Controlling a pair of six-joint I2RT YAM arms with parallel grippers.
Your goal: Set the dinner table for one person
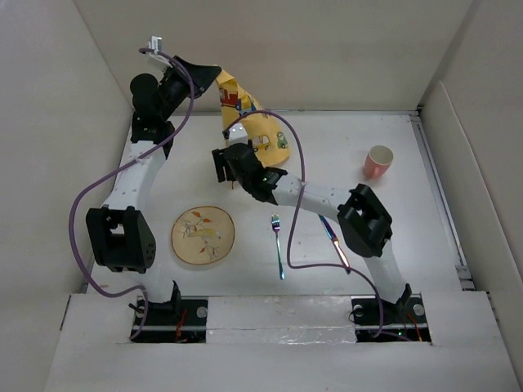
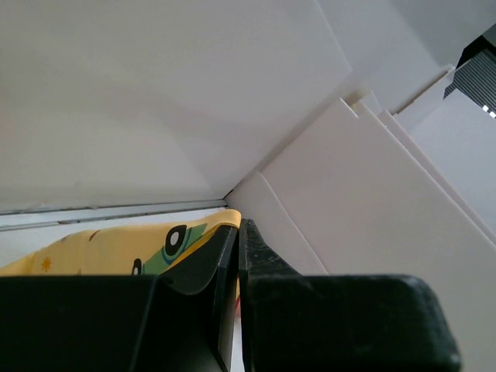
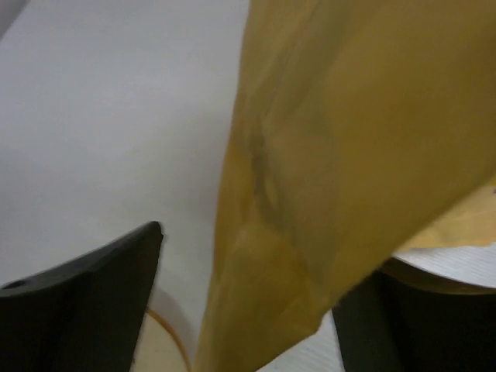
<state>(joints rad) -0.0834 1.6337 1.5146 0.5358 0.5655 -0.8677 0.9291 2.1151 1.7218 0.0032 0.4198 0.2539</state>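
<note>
The yellow placemat (image 1: 255, 131) with cartoon vehicles is lifted off the white dinner table (image 1: 351, 212) at the back. My left gripper (image 1: 209, 78) is shut on its upper corner and holds it high near the back wall. In the left wrist view the cloth (image 2: 116, 246) is pinched between the closed fingers (image 2: 236, 229). My right gripper (image 1: 230, 157) is at the placemat's lower end. In the right wrist view it (image 3: 256, 310) is open, with the hanging cloth (image 3: 349, 155) between its two fingers, which do not grip it.
A round beige plate (image 1: 203, 235) lies front left, and its rim shows in the right wrist view (image 3: 159, 341). A fork (image 1: 279, 245) lies at centre front. A knife (image 1: 334, 242) lies partly under the right arm. A pink cup (image 1: 378, 161) stands at the right. Wall panels enclose the table.
</note>
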